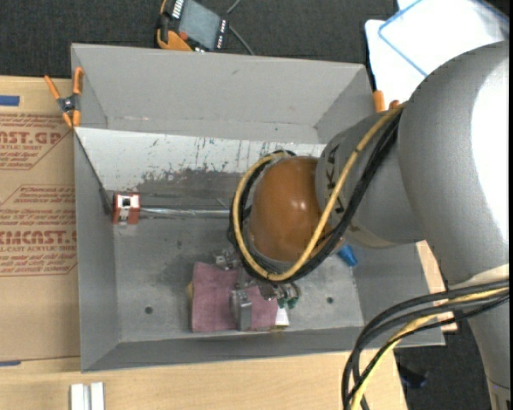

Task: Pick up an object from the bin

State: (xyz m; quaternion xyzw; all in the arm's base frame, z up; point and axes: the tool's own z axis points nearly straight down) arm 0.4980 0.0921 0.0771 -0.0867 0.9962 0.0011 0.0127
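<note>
While my arm leans in from the right, my gripper [255,301] sits low in the bin [98,254], close to the wall that runs along the bottom of the view and a little right of the middle. It is down on the right-hand edge of a flat, dusky pink pad [214,310], roughly square, which lies on the grey floor just beside that wall. My gripper's grey tip overlaps the pad, so the two look to be touching. Whether the gripper is apart, together or clamped on the pad I cannot tell, for the wrist and its own body stand in the way. At the pad's lower right corner shows a small white scrap [281,317] with a bit of green on it; what it is I cannot make out. Above the gripper is the round orange cover [282,207] on my wrist, ringed by a loop of black and yellow cables [238,220]. Well apart from all this, by the left wall, lies a small red and white block [126,207], with a thin grey rod [184,213] running from it to the right across the floor as far as the cables. A small blue thing [348,255] peeps out beside my arm, near the right wall, mostly hidden.
</note>
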